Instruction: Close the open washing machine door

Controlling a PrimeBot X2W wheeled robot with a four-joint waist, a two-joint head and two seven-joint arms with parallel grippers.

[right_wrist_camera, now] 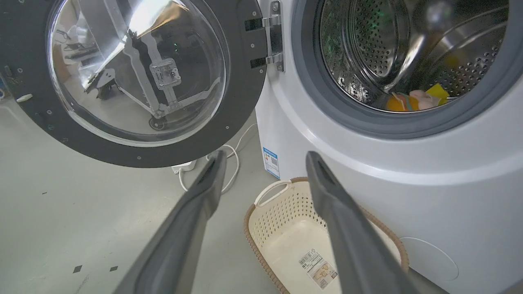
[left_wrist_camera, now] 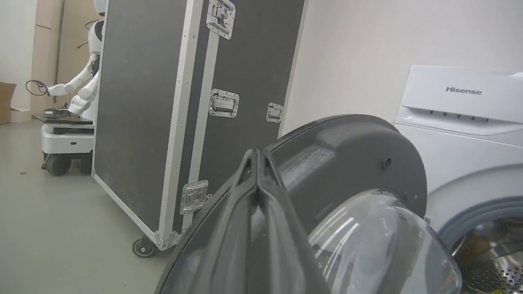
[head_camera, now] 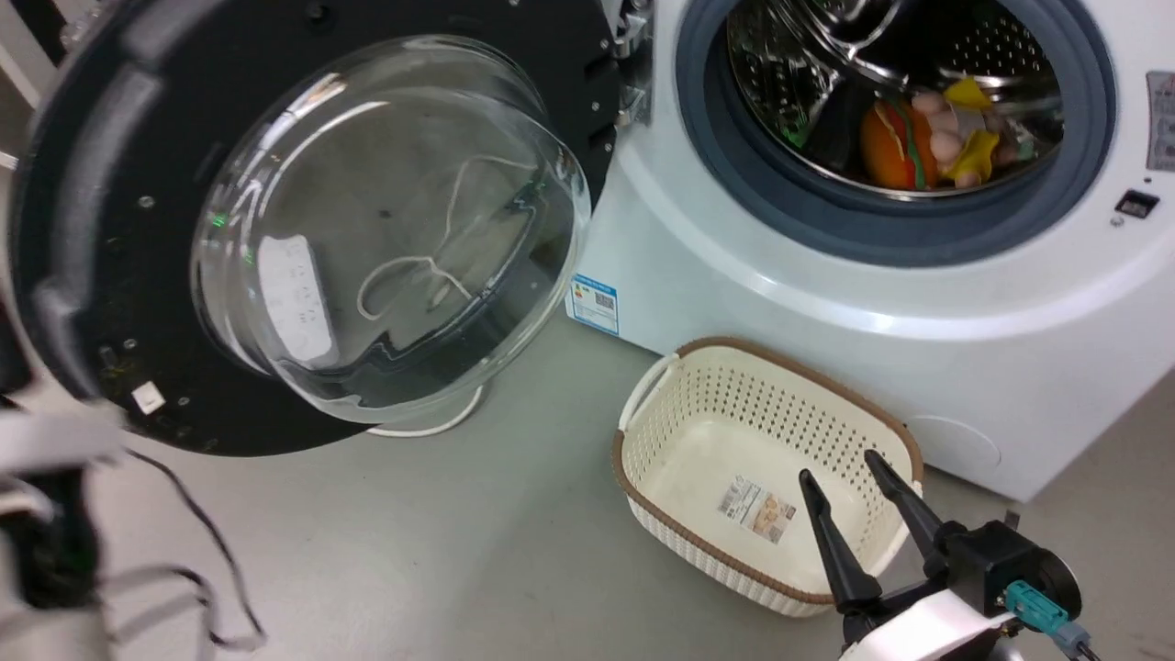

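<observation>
Dark fingers of the right gripper [head_camera: 837, 468] stand well apart, tips over the near right part of the basket [head_camera: 771, 364]. The door [head_camera: 87, 229] lies well to their left and farther off, clear of them. Left gripper [left_wrist_camera: 256, 157]: fingers pressed together tip to tip. In its wrist view they rise right in front of the door's dark rim, at the edge away from the hinge [right_wrist_camera: 271, 41]. Touching or just short of it, cannot tell. In the head view that arm is a pale blur at the door's lower left edge.

Basket: cream, perforated, brown rim, white handle, on the grey floor [head_camera: 413, 551] just before the machine [head_camera: 826, 303]. Inside, a paper label [head_camera: 757, 508] flat on the bottom.

Door stands wide open, left of the drum [head_camera: 826, 55], hung from the hinge on the machine's front. Black ring, clear glass bowl bulging toward the head camera. Top of the ring is cut off in the head view. White cable [head_camera: 436, 428] on the floor beneath it.

Drum: steel, perforated, grey rubber rim. At its bottom a heap of soft things [head_camera: 927, 138], orange, yellow and pink; shapes hard to make out.

Farthest, in the left wrist view: a black case [left_wrist_camera: 143, 102] with metal edges, on casters. Past it a white robot [left_wrist_camera: 77, 90], partly hidden by the case.
</observation>
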